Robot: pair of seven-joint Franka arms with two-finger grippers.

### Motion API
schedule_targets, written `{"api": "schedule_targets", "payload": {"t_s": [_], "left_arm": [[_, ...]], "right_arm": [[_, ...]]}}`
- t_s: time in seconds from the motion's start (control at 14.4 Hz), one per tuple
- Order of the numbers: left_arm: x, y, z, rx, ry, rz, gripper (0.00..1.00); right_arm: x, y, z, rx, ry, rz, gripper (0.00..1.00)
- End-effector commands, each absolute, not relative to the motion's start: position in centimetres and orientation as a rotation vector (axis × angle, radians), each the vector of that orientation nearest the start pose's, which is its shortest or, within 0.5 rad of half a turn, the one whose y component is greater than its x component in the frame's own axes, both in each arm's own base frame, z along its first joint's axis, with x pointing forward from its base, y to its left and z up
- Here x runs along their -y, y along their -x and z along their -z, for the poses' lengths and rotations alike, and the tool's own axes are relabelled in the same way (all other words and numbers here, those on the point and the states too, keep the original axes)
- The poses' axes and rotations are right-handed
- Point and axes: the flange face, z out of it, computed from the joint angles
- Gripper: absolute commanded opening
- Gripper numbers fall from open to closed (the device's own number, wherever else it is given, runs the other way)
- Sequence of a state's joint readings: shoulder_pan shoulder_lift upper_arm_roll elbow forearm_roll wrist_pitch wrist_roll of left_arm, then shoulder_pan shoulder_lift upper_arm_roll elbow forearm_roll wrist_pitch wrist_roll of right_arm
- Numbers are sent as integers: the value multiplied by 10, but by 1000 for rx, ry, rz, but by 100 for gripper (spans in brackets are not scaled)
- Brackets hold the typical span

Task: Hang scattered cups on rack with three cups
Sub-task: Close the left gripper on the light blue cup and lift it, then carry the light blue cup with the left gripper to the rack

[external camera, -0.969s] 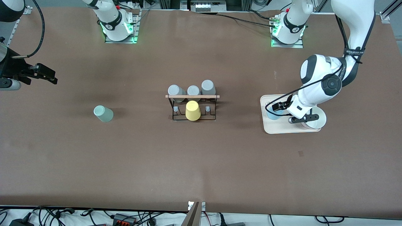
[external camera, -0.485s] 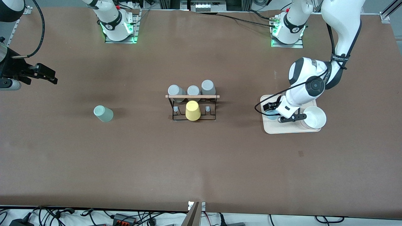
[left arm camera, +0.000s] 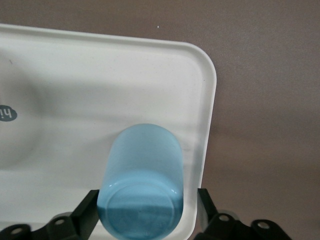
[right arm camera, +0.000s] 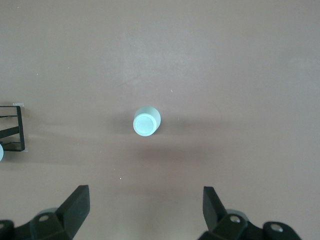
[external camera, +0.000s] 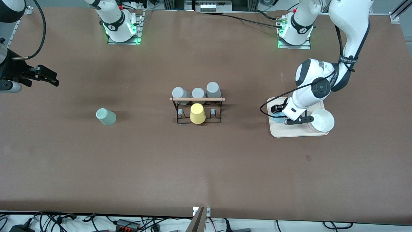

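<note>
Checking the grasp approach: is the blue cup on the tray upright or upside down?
Upside down: the blue cup shows its closed base upward on the tray.

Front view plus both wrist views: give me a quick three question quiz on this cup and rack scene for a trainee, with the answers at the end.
1. True or false: the left gripper is at the light blue cup on the beige tray.
2. How many grey cups are on the rack? A two, B three, C four.
3. Fill in: the right gripper waits above the table toward the right arm's end, jaws ____, with the pale mint cup in its wrist view.

Key: 1 true; 2 B; 3 open.
</note>
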State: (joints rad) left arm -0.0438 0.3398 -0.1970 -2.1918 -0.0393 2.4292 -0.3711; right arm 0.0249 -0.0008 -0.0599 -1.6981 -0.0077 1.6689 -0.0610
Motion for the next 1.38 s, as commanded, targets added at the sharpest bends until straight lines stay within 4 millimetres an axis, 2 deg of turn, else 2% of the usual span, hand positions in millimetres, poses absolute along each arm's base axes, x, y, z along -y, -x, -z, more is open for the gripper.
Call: {"api": "schedule_targets", "payload": {"t_s": [0.0, 0.21, 0.28, 0.48, 0.62, 0.76, 0.9, 1.18, 1.32], "left_arm": [[128, -532, -230, 269, 3170, -162, 63], [122, -536, -244, 263, 3160, -150, 46], [120, -541, -255, 246, 3146, -149, 42], [119, -577, -305, 271, 3133, -180, 41], [127, -595, -337, 377, 3135, -158, 41], [151, -602, -359, 496, 3140, -105, 41], [190, -606, -379, 610, 3154, -101, 41], [276, -611, -407, 734, 3135, -144, 41], [325, -609, -414, 796, 3143, -128, 41]], "right_arm": [[22, -552, -575, 47, 3158, -45, 100], [22, -553, -575, 47, 3157, -45, 100], [21, -553, -575, 50, 3158, -43, 100], [21, -553, -575, 49, 3157, -42, 100], [21, -553, -575, 49, 3157, -42, 100], [22, -553, -575, 47, 3157, -43, 100], [21, -553, -575, 49, 3157, -40, 100], [22, -553, -575, 45, 3157, -38, 100], [22, -553, -575, 47, 3157, -38, 100]]}}
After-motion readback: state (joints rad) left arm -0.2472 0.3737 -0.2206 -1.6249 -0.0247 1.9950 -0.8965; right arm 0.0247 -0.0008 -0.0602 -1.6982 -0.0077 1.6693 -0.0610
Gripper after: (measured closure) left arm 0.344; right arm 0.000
